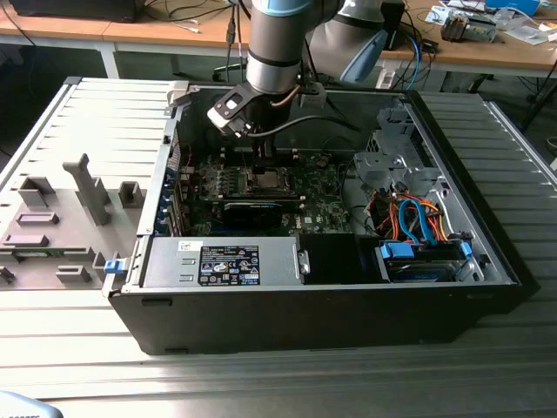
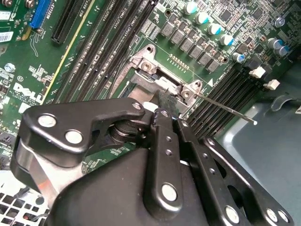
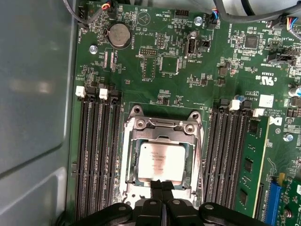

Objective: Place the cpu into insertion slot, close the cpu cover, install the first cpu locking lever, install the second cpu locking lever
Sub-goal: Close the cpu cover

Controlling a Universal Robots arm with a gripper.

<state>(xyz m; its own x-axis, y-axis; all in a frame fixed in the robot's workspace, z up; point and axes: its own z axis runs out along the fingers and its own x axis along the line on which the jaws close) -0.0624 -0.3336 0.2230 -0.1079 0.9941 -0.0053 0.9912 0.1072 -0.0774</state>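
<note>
- The cpu (image 3: 161,162) sits in the insertion slot (image 3: 134,162), on the motherboard (image 3: 188,84) inside the computer case (image 1: 487,252).
- The cpu cover (image 3: 162,136) lies flat around the cpu.
- Memory slots (image 3: 96,160) flank the insertion slot on two opposite sides.
- The gripper (image 3: 162,184) hangs over one edge of the slot.

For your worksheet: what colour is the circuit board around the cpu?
The circuit board is green, clearest in the first wrist view.

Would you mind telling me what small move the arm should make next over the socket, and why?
Probably shift the shut pincer onto the locking lever, whose rod sticks out free in the second wrist view. The cpu sits under the lowered cpu cover, so latching looks due.
</note>
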